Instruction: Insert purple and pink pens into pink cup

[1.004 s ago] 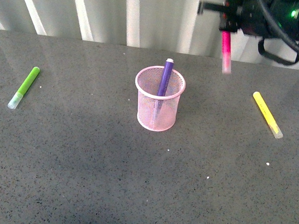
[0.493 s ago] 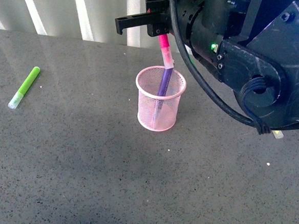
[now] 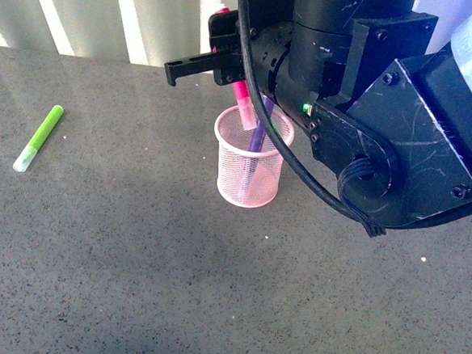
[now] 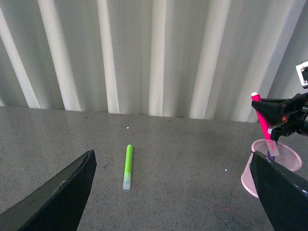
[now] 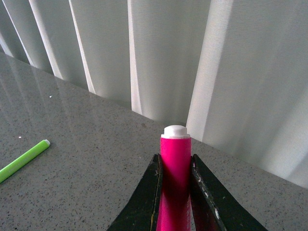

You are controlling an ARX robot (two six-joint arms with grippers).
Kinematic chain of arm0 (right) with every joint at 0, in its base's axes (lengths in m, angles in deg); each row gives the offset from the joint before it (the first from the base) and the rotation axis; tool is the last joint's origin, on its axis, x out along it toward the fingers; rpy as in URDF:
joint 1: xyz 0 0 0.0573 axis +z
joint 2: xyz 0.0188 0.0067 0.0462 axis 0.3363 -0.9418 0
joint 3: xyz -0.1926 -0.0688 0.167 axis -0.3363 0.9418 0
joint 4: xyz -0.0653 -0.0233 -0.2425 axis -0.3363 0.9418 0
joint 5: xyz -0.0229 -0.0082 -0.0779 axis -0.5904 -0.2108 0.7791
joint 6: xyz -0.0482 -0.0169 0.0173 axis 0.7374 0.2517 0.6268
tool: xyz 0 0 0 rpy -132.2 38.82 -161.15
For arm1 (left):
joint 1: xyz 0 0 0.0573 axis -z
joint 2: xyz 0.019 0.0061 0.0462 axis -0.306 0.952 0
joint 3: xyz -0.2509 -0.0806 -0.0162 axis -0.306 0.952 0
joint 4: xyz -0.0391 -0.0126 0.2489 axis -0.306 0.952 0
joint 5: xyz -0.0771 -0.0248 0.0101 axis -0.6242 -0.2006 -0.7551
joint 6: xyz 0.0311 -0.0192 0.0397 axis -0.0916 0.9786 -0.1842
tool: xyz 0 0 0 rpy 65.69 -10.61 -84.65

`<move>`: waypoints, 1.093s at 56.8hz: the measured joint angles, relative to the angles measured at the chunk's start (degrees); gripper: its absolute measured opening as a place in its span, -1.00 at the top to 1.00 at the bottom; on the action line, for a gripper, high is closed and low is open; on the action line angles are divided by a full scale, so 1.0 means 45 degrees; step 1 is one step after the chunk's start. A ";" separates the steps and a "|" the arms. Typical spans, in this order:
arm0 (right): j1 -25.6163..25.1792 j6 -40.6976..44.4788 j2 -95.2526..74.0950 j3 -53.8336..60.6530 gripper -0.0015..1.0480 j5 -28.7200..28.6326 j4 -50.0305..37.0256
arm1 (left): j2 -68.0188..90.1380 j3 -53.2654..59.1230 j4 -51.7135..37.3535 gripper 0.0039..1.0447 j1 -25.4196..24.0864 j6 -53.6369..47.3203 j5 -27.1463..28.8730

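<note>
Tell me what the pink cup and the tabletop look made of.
Pink cup: probably painted metal wire mesh, matte; the purple pen shows through its lattice. Tabletop: speckled grey stone or laminate, glossy; it faintly reflects the curtain folds.

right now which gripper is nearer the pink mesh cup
Right. The right gripper hangs above the pink mesh cup, gripping the pink pen; the left gripper is off to one side.

Pink cup (image 3: pixel 247 186) w/ purple pen (image 3: pixel 259 135) in, pink pen (image 3: pixel 242 106) at rim.
Cup mesh, upright, mid-table; purple leaned inside; pink tilted, clear cap down.
</note>
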 joint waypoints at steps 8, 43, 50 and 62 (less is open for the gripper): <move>0.0000 0.0005 -0.0146 -0.0078 0.77 0.0000 0.0005 | 0.0000 0.0000 0.0000 -0.88 0.0000 0.0000 -0.0005; 0.0112 -0.0253 -0.0131 0.0131 -0.42 0.0340 0.0374 | 0.0000 0.0000 0.0000 -0.88 0.0000 0.0000 0.0000; 0.0136 -0.0335 0.0437 0.0311 -0.86 0.0495 0.0529 | 0.0000 0.0000 0.0000 -0.88 0.0000 0.0000 0.0000; -0.0019 -0.0860 0.2467 0.0855 -0.87 0.1987 0.2361 | 0.0000 0.0000 0.0000 -0.88 0.0000 0.0000 0.0000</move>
